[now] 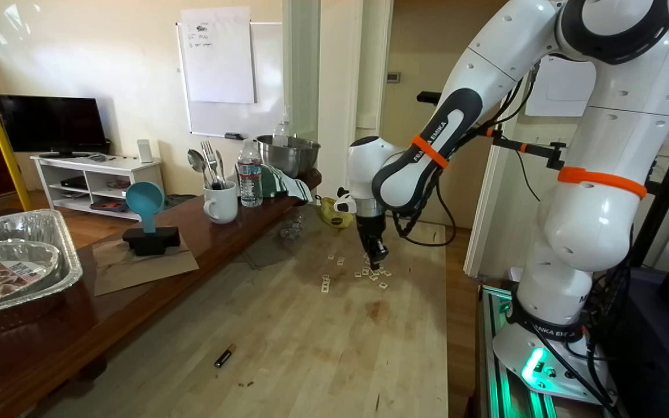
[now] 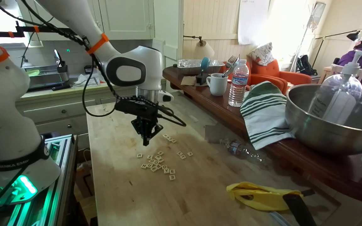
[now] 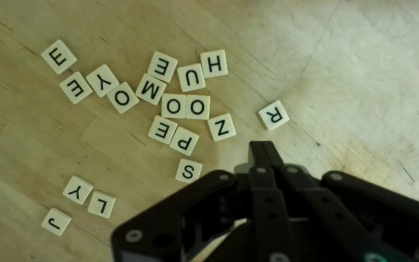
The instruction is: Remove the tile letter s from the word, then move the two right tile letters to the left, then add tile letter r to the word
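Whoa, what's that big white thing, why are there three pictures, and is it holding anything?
The big white thing is a robot arm with a black claw for grabbing. Two pictures come from cameras standing apart from it. The close-up comes from a camera on its wrist, looking down at the wooden table. Small cream letter tiles are scattered there, and some sit in a short row. A battery and a yellow thing lie there too. The claw is shut, and I see nothing held in it.

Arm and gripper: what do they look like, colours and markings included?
The arm is white with dark trim, orange bands, black cables and FRANKA EMIKA lettering. The gripper is black, with angular jointed linkages and small pale screw heads.
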Controlling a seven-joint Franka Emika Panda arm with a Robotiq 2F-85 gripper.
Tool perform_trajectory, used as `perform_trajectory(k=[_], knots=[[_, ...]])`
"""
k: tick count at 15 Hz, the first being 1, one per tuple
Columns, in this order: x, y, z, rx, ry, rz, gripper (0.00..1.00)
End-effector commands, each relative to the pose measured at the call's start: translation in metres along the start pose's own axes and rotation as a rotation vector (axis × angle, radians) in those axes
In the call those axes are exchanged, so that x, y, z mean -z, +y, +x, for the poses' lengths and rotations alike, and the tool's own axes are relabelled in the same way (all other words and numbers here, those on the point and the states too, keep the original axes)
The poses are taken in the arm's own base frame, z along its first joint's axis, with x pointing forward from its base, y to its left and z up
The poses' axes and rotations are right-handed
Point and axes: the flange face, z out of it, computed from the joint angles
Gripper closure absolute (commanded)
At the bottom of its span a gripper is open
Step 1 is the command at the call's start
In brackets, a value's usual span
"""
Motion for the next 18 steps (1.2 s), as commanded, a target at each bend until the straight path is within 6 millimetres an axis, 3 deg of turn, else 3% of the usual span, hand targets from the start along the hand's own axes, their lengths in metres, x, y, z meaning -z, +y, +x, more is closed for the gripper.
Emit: perform_trajectory(k=[1,10,11,18], knots=[[-0.002,-0.011,-0.01,0.05,0.01,-0.033,1.0],[-0.013,-0.016,-0.017,0.102,0.07,-0.047,1.0],[-0.012,-0.008,-0.01,0.114,0.064,-0.044,1.0],[-0.013,-0.014,-0.007,0.133,0.062,-0.046,1.0]])
